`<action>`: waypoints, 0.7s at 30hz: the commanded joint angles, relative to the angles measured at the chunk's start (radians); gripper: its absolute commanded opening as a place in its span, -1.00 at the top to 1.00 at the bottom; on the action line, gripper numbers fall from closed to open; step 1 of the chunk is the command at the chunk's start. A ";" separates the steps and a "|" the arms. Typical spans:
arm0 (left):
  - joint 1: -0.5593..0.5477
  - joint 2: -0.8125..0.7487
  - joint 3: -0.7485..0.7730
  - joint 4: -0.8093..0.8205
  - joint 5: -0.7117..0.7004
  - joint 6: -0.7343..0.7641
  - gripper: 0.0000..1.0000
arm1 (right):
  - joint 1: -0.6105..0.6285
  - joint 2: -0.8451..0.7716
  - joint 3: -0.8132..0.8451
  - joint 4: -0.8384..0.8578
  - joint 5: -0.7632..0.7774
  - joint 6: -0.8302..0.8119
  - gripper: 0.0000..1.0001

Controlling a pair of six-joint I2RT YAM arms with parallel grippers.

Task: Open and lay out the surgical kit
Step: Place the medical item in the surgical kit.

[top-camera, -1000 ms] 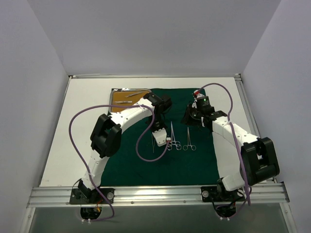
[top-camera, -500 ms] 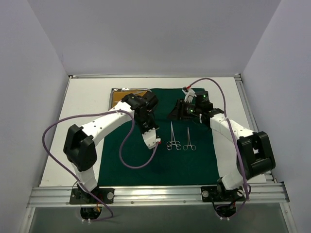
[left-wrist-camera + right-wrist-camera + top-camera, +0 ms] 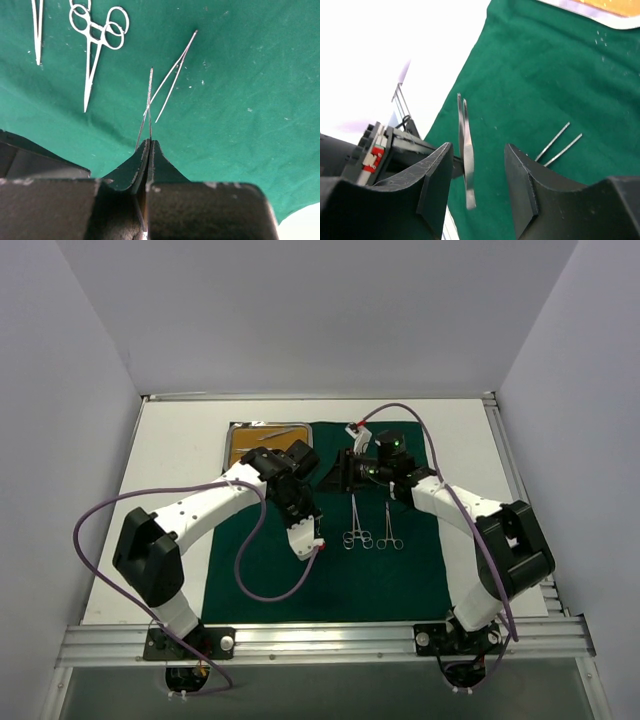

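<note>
Gripping a pair of thin tweezers [image 3: 150, 100] in the left end effector [image 3: 150, 143], jaws pressed flat together on the shank, with the free length jutting out over the dark green cloth [image 3: 330, 590]. Nothing in the right end effector [image 3: 480, 146]: spread wide, hovering at about 2 o'clock from the left one in the top view. Laid out already on the cloth, opened flat across the table [image 3: 170, 490]: two ring-handled clamps [image 3: 355, 525] side by side at roughly 4 o'clock from the left end effector, and a second tweezers [image 3: 175, 70] lying just past the held pair. At the cloth's 11 o'clock corner, the steel tray [image 3: 232, 445]. Probably about midway through the layout, with the held pair bound for a place beside its twin. Expect almost no weight and plenty of spring: stiff lengthwise, whippy across, polished enough to swivel or squirt from flat pads. Best taken across the two broad faces, nearer the joined end than the tips, squeezing just enough to stop rotation. Lower onto the soft fabric before releasing, without snagging or bunching it.
</note>
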 commanded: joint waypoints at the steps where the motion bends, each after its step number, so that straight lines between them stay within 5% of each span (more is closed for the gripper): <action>1: -0.005 -0.044 0.003 0.017 0.053 0.764 0.95 | 0.027 0.004 0.047 0.074 -0.034 0.037 0.17; 13: -0.004 -0.044 0.001 0.022 0.067 0.762 0.95 | 0.068 0.085 0.106 -0.004 -0.065 -0.014 0.22; 21: -0.002 -0.039 0.001 0.030 0.069 0.762 0.95 | 0.071 0.094 0.096 0.051 -0.082 0.021 0.91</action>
